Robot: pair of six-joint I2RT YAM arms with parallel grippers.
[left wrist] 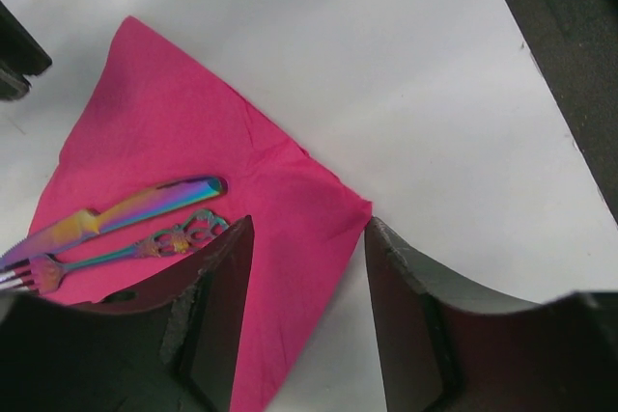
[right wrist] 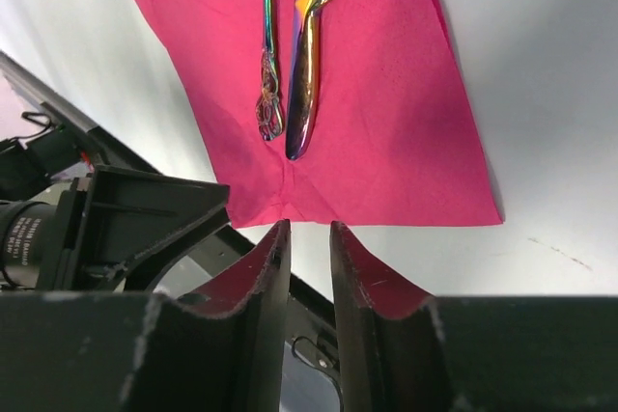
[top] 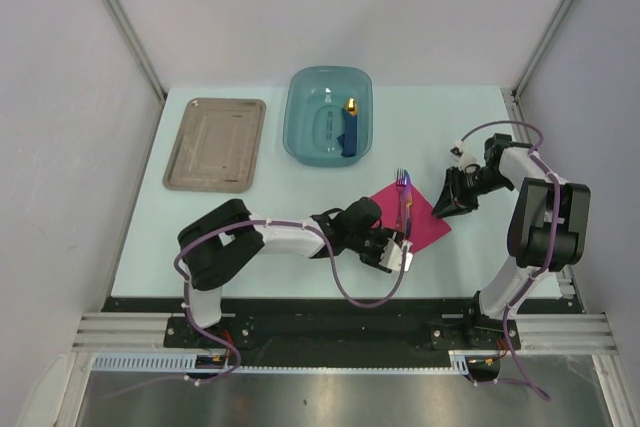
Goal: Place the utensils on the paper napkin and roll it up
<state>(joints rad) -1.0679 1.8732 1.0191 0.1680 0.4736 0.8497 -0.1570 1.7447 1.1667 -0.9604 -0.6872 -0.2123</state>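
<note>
Pink paper napkin [top: 418, 222] lay flat on the table [top: 250, 237], right of centre, w/ the utensils [top: 403, 197], a knife [left wrist: 126, 211] & a fork [left wrist: 116, 256], side by side on it, handles toward the near side. Placing looked done to us. Rolling not begun, no fold anywhere. Left gripper [left wrist: 309, 233] reached across low at the near corner, jaws fairly wide, straddling that corner, nothing pinched. Right gripper [right wrist: 307, 231] sat low at the napkin's right side, jaws narrow w/ a slit between them. The napkin's edge was just beyond the tips, no grip visible.
</note>
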